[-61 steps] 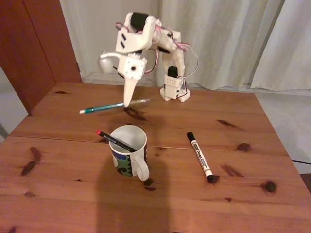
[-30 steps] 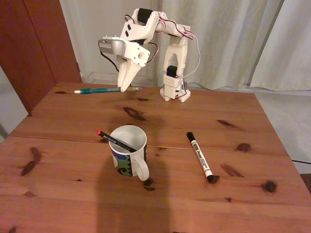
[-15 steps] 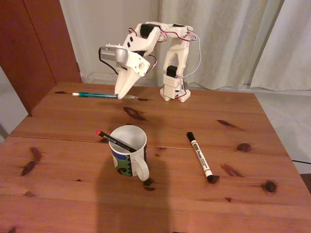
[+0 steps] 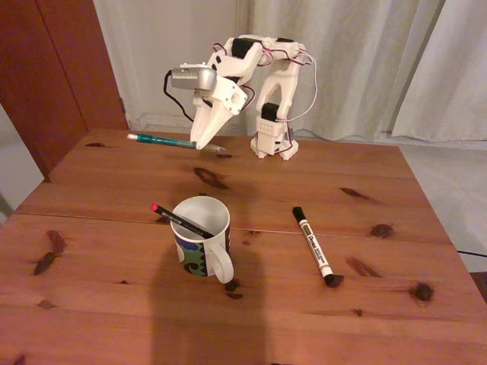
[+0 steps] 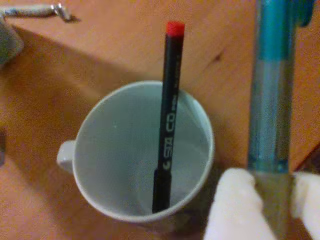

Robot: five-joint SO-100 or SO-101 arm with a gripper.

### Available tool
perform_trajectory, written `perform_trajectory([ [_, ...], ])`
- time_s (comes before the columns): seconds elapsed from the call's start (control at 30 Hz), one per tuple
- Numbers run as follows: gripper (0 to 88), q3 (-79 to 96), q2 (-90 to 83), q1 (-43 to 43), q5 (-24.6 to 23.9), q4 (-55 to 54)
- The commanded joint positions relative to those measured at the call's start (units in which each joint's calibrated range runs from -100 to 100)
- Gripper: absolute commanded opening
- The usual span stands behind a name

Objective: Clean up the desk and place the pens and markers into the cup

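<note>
The white cup [image 4: 201, 237] stands on the desk [image 4: 99, 304] with the black pen [image 4: 181, 220] leaning inside it, red end up over the rim. My gripper [image 4: 202, 144] hangs in the air over the far part of the desk, shut on the teal pen [image 4: 161, 139], which lies about level and sticks out to the left. In the wrist view the teal pen [image 5: 270, 95] runs up between my white fingertips [image 5: 235, 210], and the cup [image 5: 130, 160] with the black pen [image 5: 167, 115] lies below. The white marker [image 4: 313, 245] rests on the desk right of the cup.
The arm's base [image 4: 272, 141] stands at the desk's far edge before pale curtains. A dark wooden door [image 4: 53, 68] is at the back left. The desk's right edge drops off to the floor [image 4: 456, 190].
The gripper has stayed in the air with the teal pen, moving it only a little; in the last half second it shifted slightly right.
</note>
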Motion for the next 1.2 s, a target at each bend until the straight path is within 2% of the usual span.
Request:
perform_trajectory([
  [0.0,1.2,2.6,-2.7,-0.6,0.1,-8.7],
  [0.1,1.2,5.1,-2.3,-0.6,0.1,-13.8],
  [0.4,1.2,6.4,-1.3,-0.6,0.1,-19.1],
  [0.87,1.2,6.3,12.2,0.7,0.3,-33.1],
  [1.17,1.2,5.4,18.2,-1.4,0.0,-39.9],
])
